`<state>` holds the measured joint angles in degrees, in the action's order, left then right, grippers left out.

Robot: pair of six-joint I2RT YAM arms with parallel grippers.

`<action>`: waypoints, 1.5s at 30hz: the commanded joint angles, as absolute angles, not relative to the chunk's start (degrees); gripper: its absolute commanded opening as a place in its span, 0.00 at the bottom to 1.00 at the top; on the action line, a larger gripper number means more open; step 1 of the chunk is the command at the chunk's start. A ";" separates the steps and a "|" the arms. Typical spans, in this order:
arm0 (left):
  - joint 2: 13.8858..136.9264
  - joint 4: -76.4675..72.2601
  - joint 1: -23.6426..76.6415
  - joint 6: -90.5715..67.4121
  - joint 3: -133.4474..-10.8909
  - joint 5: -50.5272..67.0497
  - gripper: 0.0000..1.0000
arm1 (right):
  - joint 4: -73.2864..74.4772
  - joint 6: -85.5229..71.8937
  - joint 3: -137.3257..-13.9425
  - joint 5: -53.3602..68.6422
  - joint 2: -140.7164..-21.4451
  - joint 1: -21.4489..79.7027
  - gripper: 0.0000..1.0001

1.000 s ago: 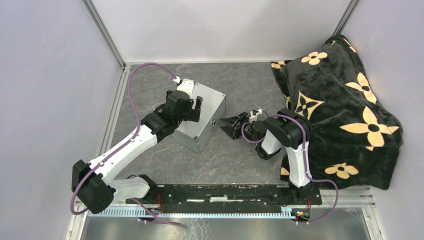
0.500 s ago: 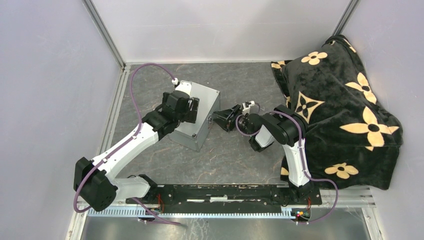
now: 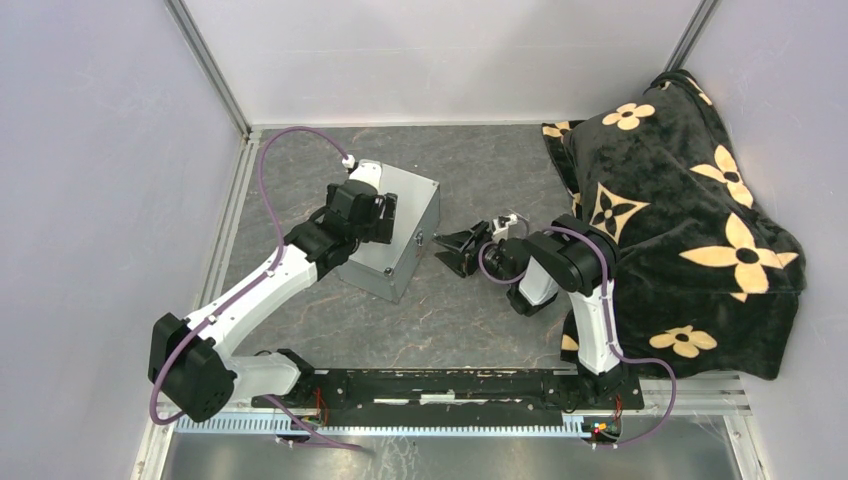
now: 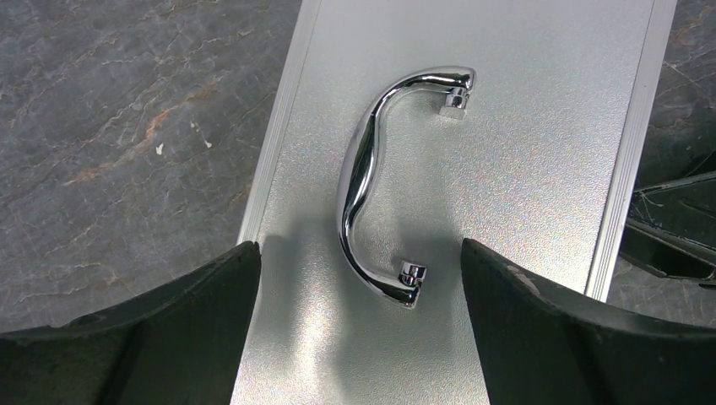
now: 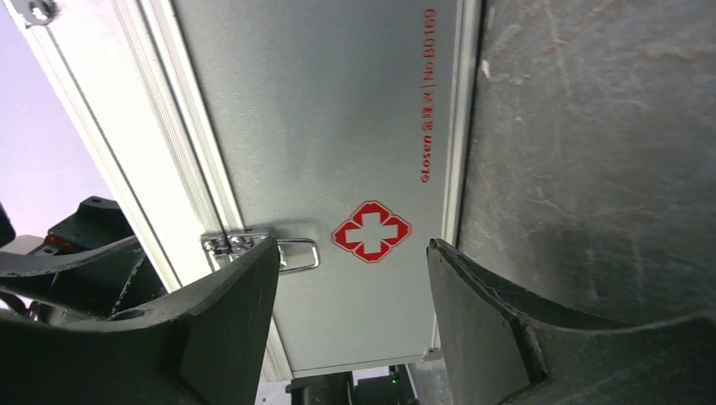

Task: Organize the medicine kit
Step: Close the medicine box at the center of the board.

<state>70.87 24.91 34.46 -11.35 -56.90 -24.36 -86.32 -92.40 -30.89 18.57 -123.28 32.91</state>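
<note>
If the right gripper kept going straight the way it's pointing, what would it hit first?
Most likely the front face of the medicine kit, about at the red cross sticker beside the latch. Nothing shows between it and the open right gripper; the gap is hard to judge.

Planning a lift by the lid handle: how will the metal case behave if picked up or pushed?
The case looks like rigid sheet metal, so it probably won't flex. Its handle is smooth chrome lying flat on the lid, so it may slip and pivot. Boxy and resting flat, it would likely slide rather than tip when pushed.
</note>
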 commanded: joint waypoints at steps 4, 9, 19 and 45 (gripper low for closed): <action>72.60 28.89 33.33 -12.01 -55.20 -22.04 0.92 | -112.21 -89.40 -33.05 19.23 -119.66 34.35 0.74; 72.85 28.80 33.06 -11.81 -55.20 -21.31 0.90 | -112.23 -89.74 -34.69 18.78 -120.66 35.38 0.78; 73.47 28.76 32.87 -11.45 -55.37 -20.10 0.86 | -112.22 -91.02 -37.00 18.45 -121.20 36.57 0.75; 74.29 28.81 32.79 -11.21 -55.46 -19.07 0.82 | -112.08 -93.86 -39.18 17.77 -127.98 37.48 0.11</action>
<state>72.01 22.81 33.06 -11.68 -56.93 -20.45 -86.08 -92.68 -36.47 15.53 -126.72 36.77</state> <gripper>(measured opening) 0.829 0.149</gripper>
